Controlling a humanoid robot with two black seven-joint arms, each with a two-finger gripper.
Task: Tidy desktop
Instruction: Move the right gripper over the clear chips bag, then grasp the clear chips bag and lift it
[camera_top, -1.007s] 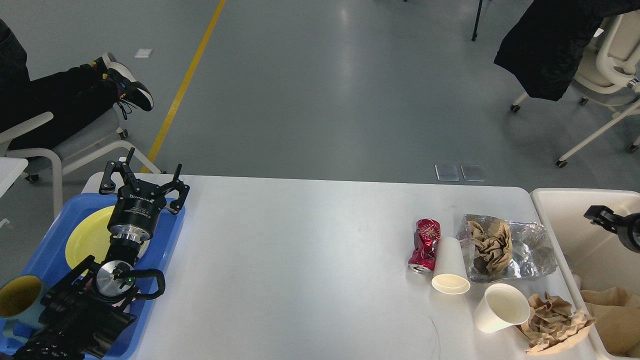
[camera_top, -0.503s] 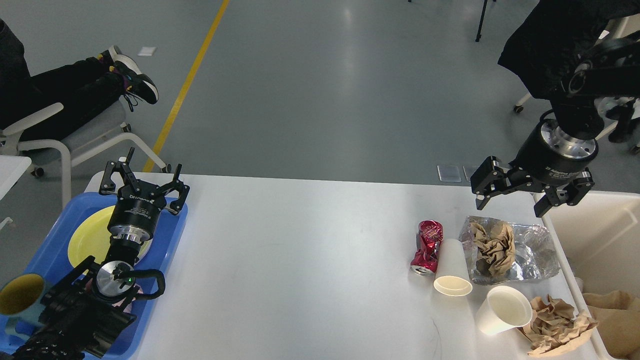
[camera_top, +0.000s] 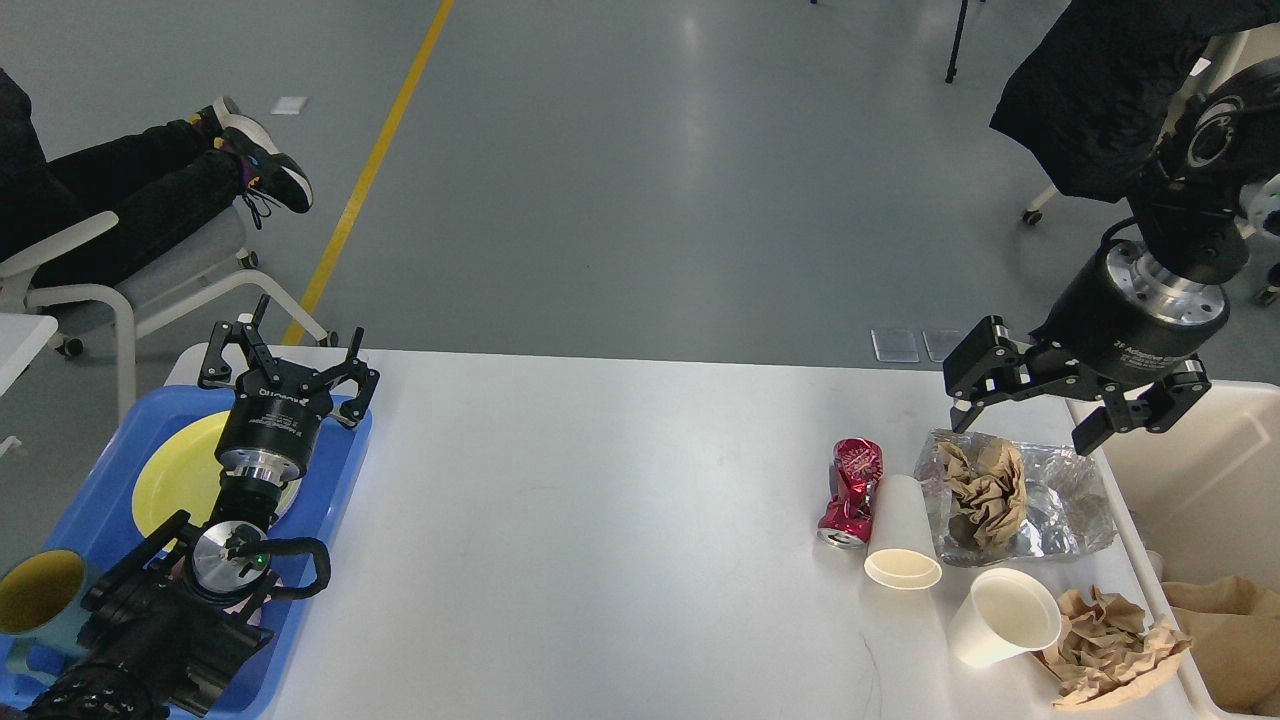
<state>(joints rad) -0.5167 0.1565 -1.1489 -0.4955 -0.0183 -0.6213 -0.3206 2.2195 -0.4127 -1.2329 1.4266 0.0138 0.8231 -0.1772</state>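
Note:
The white desktop (camera_top: 600, 520) fills the lower view. At its right lie a crushed red can (camera_top: 850, 478), a paper cup on its side (camera_top: 900, 535), a second paper cup (camera_top: 1003, 617), a foil sheet (camera_top: 1075, 500) with crumpled brown paper (camera_top: 985, 480) on it, and another crumpled brown paper (camera_top: 1110, 650). My right gripper (camera_top: 1025, 425) is open and empty, hovering high above the far edge of the foil. My left gripper (camera_top: 290, 350) is open and empty above the far end of the blue tray (camera_top: 110, 470).
The blue tray at the left edge holds a yellow plate (camera_top: 180, 470) and a cup with a yellow inside (camera_top: 35, 595). A cream-white bin (camera_top: 1210, 490) with brown paper in it stands at the right edge. Chairs and a seated person's legs are beyond the table.
My right arm swung up from over the bin at the right edge into full view, and its open gripper now hangs over the foil, slightly lower than half a second ago. The left arm has not moved.

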